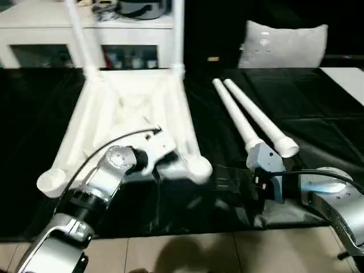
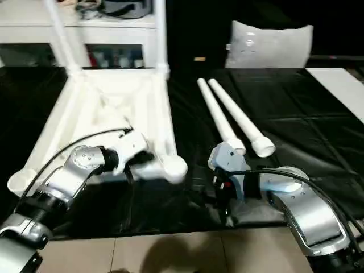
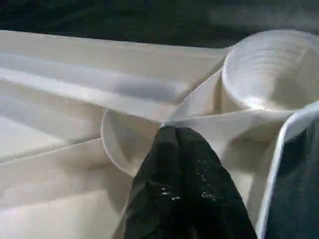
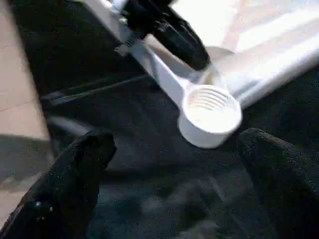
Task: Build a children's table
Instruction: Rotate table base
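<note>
The white tabletop [image 1: 133,108] lies upside down on the black cloth, ribs up. Two white legs [image 1: 179,34] stand upright in its far corner sockets. Two loose legs [image 1: 256,116] lie side by side to its right. My left gripper [image 3: 182,184] is shut and rests on a rib close to the near right socket [image 1: 199,168], which is empty. My right gripper [image 4: 174,164] is open and low over the cloth. Its fingers [image 4: 75,174] are spread wide, and that socket [image 4: 209,114] sits just ahead of them.
A white cabinet [image 1: 34,25] stands behind the tabletop and a pale cushion [image 1: 284,45] at the back right. A white surface [image 1: 347,79] borders the cloth at far right. Tiled floor [image 1: 170,250] begins at the cloth's near edge.
</note>
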